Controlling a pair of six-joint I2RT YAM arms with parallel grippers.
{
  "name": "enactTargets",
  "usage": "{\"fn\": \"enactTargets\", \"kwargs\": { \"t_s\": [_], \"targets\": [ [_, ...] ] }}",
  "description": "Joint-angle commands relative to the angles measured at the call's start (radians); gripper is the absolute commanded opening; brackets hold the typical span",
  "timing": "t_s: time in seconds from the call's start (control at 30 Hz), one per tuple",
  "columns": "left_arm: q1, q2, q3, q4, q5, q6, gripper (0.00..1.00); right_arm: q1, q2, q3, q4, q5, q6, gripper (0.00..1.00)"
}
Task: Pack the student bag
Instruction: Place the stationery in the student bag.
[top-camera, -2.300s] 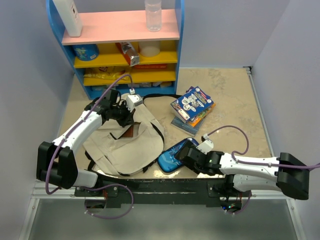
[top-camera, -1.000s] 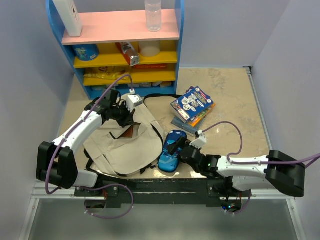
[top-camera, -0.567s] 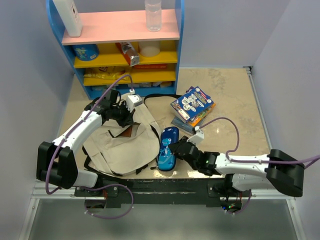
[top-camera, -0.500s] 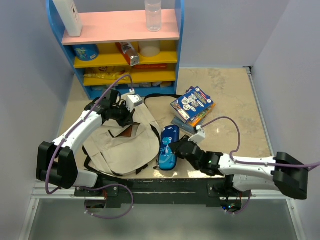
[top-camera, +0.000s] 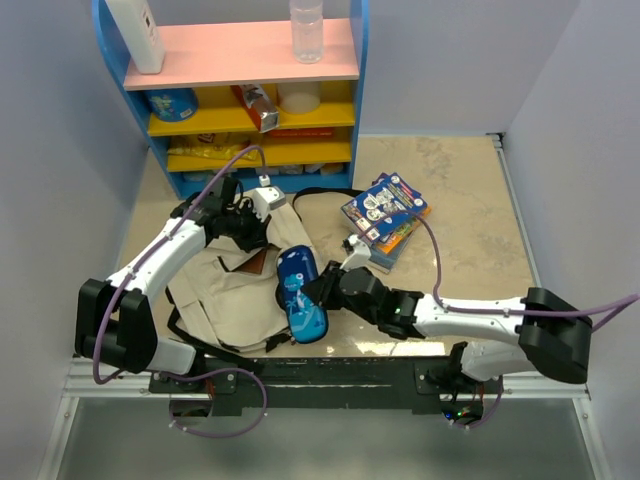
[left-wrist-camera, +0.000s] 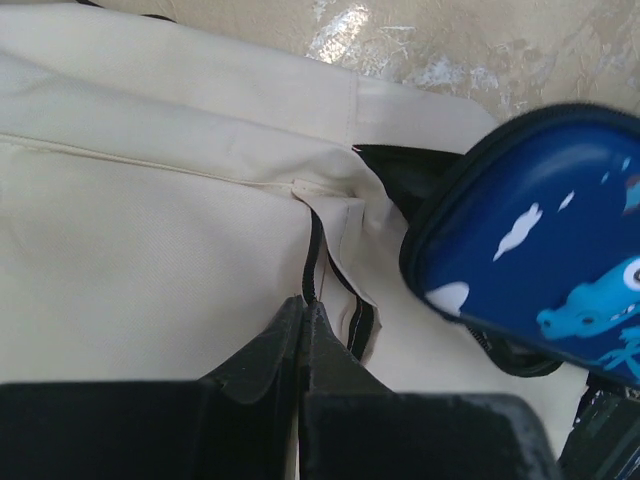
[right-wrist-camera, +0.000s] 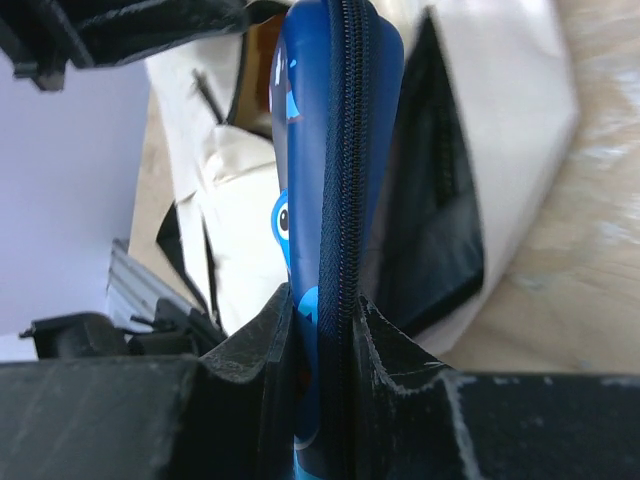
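The bag, cream cloth with black straps and black zip lines, lies flat on the desk toward its left and near edges, just in front of the shelf unit that stands along the far edge; the left gripper is at the bag's far end, and the left wrist view shows the left gripper with its two fingers pressed together on a fold of the cream cloth right beside a black zip line, so it is closed on the bag; just to the right of that pinch the cloth gapes and shows a dark lining; a blue pencil case with cartoon prints sits over the bag's right side, close to that dark gap in the left wrist view; whether it rests on the cloth or hangs just above it I cannot tell; the right gripper reaches in from the right and clamps the case, and the right wrist view shows the right gripper with a finger on each flat face of the pencil case, its zipped edge turned toward the camera, with the bag and its dark lining behind; farther right, close beside the bag, a small stack of books lies near the middle of the desk.
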Motion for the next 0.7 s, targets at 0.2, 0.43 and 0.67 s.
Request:
{"fn": "enactTargets", "kwargs": {
  "t_s": [0.2,0.43,0.67],
  "targets": [
    [-0.006,-0.026,0.036,0.045,0.028,-0.018,0.0,-0.001,0.256,0.2,0.209,-0.299,-0.073,0.0],
    [-0.006,-0.046,0.03,0.035,0.029,-0.003,0.0,-0.06,0.367,0.286,0.174,-0.392,-0.033,0.0],
    [-0.006,-0.069,0.015,0.03,0.032,0.009,0.0,-0.139,0.425,0.246,0.224,-0.448,0.044,0.0]
  ]
}}
